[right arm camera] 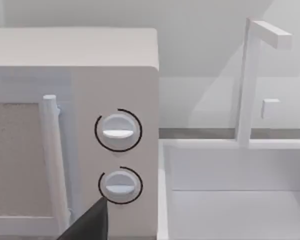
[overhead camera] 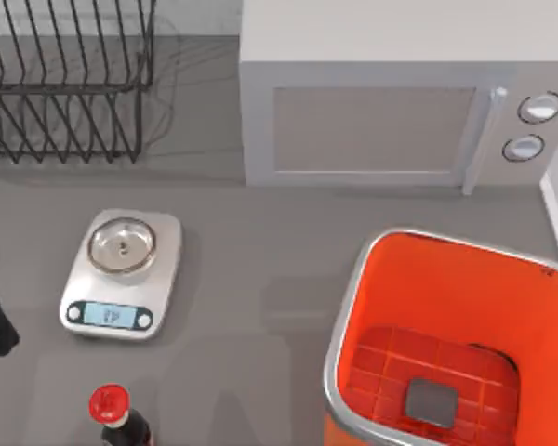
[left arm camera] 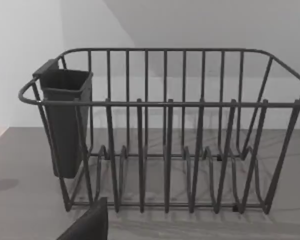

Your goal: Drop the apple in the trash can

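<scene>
So the can (overhead camera: 428, 279) sits at the right of the tabletop (overhead camera: 251, 307), towards the near edge, mouth open and nothing in it but its grey floor square. Where the apple is, we can't tell from here. The left gripper (left arm camera: 87, 226) faces the rack (left arm camera: 165, 104) and the right gripper (right arm camera: 88, 225) faces the microwave (right arm camera: 75, 50). Can't tell if either one is open or closed.

Our take: this step is finding and grabbing the apple. We'd spot it first, then close on its widest part so it doesn't squirt out. The right arm looks better placed for the can. Carry it well above the silver rim and let go over the middle, not the edge.
</scene>
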`<state>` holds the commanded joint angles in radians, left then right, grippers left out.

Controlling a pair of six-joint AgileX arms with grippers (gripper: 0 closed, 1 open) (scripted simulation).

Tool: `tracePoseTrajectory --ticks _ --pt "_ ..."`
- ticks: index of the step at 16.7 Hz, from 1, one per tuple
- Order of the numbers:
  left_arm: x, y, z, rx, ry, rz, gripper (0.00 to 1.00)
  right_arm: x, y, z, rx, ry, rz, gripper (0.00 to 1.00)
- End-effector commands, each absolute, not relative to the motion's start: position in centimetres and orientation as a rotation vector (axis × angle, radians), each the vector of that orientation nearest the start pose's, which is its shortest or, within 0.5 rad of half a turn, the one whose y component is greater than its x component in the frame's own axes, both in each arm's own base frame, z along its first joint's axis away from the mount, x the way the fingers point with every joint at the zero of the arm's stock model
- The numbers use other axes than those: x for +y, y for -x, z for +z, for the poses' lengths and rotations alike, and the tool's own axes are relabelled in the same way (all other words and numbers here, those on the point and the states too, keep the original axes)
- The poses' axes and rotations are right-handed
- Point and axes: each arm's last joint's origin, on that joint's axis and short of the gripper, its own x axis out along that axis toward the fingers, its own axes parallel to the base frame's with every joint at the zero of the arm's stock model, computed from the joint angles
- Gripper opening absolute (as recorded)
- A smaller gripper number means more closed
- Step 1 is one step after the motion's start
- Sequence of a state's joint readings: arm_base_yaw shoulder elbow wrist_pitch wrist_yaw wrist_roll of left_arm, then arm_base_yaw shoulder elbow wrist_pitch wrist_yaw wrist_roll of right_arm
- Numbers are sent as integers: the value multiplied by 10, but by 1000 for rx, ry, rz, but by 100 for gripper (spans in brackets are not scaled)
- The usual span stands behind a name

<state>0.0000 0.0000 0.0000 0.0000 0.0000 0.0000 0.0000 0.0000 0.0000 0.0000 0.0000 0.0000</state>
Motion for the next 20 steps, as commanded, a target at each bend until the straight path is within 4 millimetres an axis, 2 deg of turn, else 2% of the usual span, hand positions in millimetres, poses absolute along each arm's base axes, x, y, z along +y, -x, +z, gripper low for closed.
tracePoseTrajectory --ticks 3,5,8,10,12,15,17,20 --pt "-1 -106 162 7 -10 2 100 -1 -106 160 0 0 0 100" --pt "0 -106 172 42 -61 8 100 -1 -106 160 0 0 0 100" --pt "2 -111 201 147 -207 11 100 -1 -106 160 0 0 0 100" --pt "4 -123 225 257 -335 -4 100 -1 -106 160 0 0 0 100" --pt "8 -143 246 399 -473 -43 100 -1 -106 160 0 0 0 100" --pt "16 -190 265 642 -673 -154 100 -1 -106 160 0 0 0 100" --pt "24 -225 266 800 -786 -259 100 -1 -106 160 0 0 0 100" --pt "36 -275 255 1002 -916 -441 100 -1 -106 160 0 0 0 100"
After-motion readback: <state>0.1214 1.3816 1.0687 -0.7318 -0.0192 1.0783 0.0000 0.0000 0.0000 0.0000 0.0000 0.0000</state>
